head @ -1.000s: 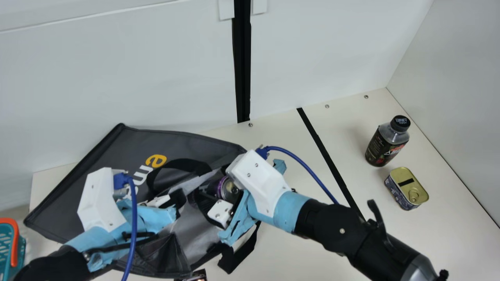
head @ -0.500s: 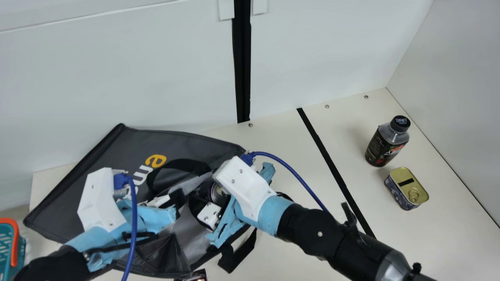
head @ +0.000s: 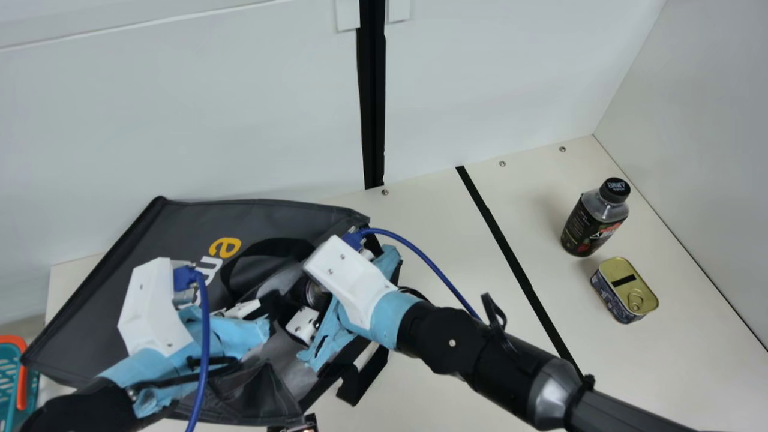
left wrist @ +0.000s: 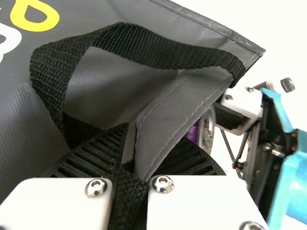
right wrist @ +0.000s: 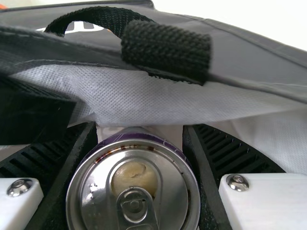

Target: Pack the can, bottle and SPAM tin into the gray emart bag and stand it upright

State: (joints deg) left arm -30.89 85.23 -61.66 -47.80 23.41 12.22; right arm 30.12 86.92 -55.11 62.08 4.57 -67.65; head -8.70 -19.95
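Left gripper point(left wrist: 139, 148): 8 o'clock in main view; closed, pinching bag rim.
Bag point(head: 180, 225): 8 to 9 o'clock, slumped, mouth held.
Right gripper point(right wrist: 139, 127): 7 o'clock, parted to can's width, looks gripped.
Can point(right wrist: 168, 191): between its fingers, at bag mouth. Loading step, first item; next, seat it deeper past the lining, then release.
Tin point(head: 624, 288): 3 to 4 o'clock, unpacked.
Bottle point(head: 588, 228): 3 o'clock, upright, unpacked.
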